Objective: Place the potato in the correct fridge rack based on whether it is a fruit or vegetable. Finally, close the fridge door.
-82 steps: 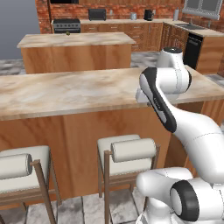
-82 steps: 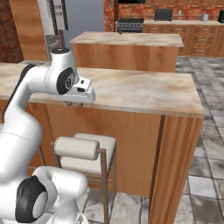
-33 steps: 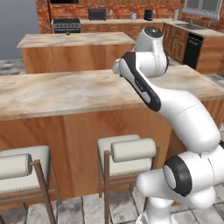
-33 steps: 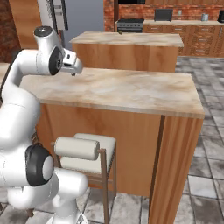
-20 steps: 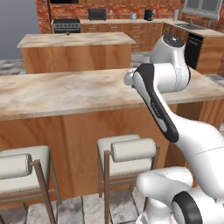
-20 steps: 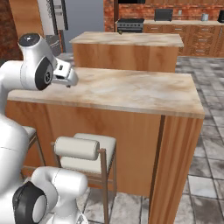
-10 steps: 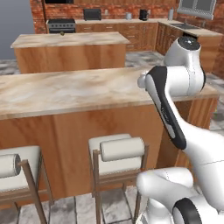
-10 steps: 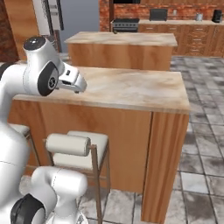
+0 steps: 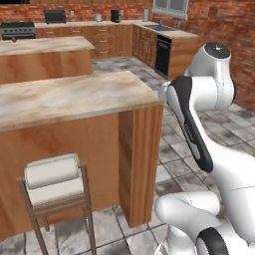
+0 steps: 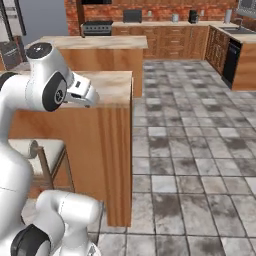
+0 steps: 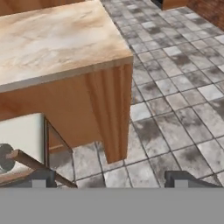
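Observation:
My gripper [image 11: 109, 178] is open, its two dark fingertips [image 11: 39, 177] wide apart with nothing between them. It looks down over the right end of the wooden island counter [image 11: 57, 39] and the tiled floor. In the right base view my hand [image 10: 82, 92] hangs at counter height, just in front of the counter's near corner. A tall grey fridge door [image 10: 42, 20] shows at the far back left, and I cannot tell if it is open. The potato is a small brownish thing on the second island, and the fridge rack is out of view.
A padded stool [image 9: 52, 177] stands against the near island [image 9: 74, 97], also seen in the hand view as a stool [image 11: 24, 135]. A second island [image 10: 95, 42] lies behind it. Wooden cabinets [image 10: 172, 32] line the brick back wall. Open tiled floor [image 10: 195, 145] stretches to the right.
Both base views have swung right, so the base has turned or driven. The island's right end and the tiled floor now take up more of the picture. The arm's pose is much the same.

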